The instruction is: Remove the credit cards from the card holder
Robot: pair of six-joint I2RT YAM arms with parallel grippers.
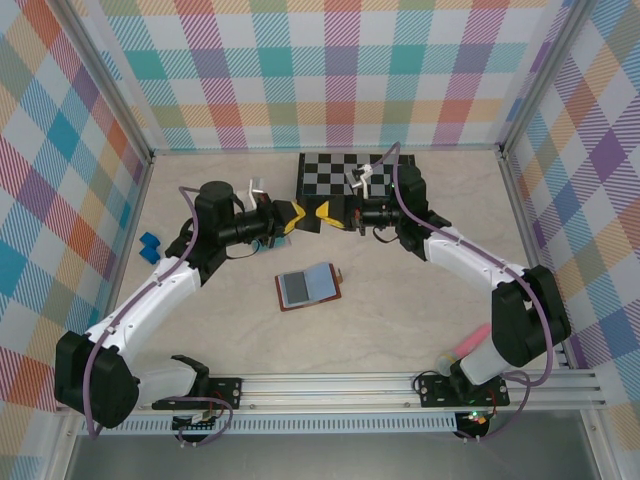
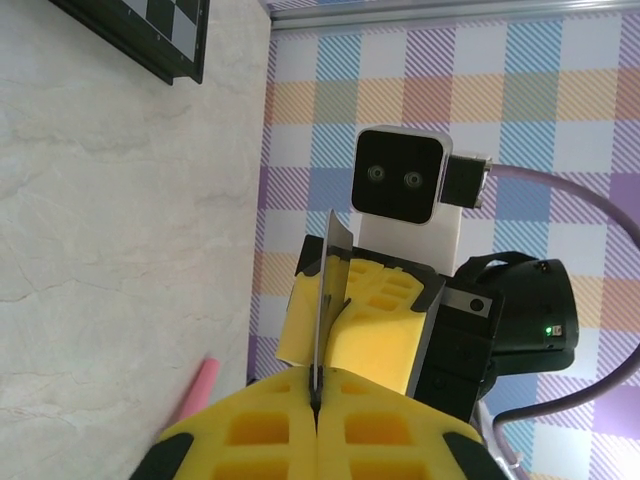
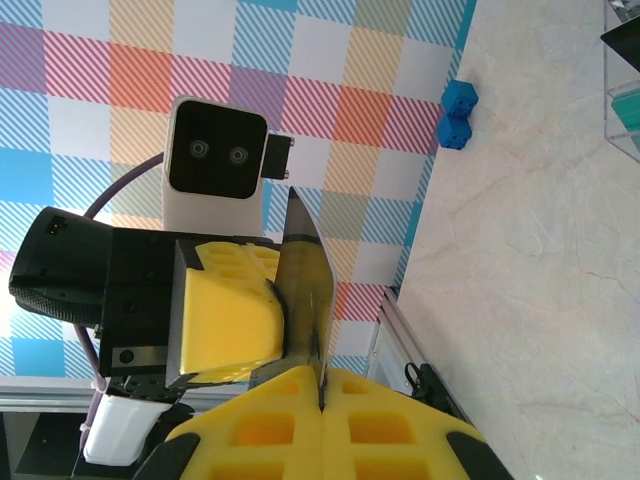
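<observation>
The left gripper (image 1: 291, 217) and right gripper (image 1: 326, 213) are both pinching one card (image 2: 330, 280) (edge-on); the card holder (image 1: 308, 288) is lying open.

Thin, shiny dark credit card (image 2: 330, 270) between matt yellow plastic pads (image 2: 380, 330) with little square dents. Smooth, pale, stone-look table (image 1: 400, 320). Near the middle, dull brown leather-look card holder (image 1: 309, 288), grey-blue lining. At 9 o'clock, blue plastic block (image 1: 150, 247)

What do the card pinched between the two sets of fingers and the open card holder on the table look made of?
Card: probably thin rigid plastic; it stands flat edge-on, and its dark face shines. Card holder: looks like leather outside, matte brown at the rim, with a duller blue-grey lining, maybe fabric; too small to be sure.
</observation>
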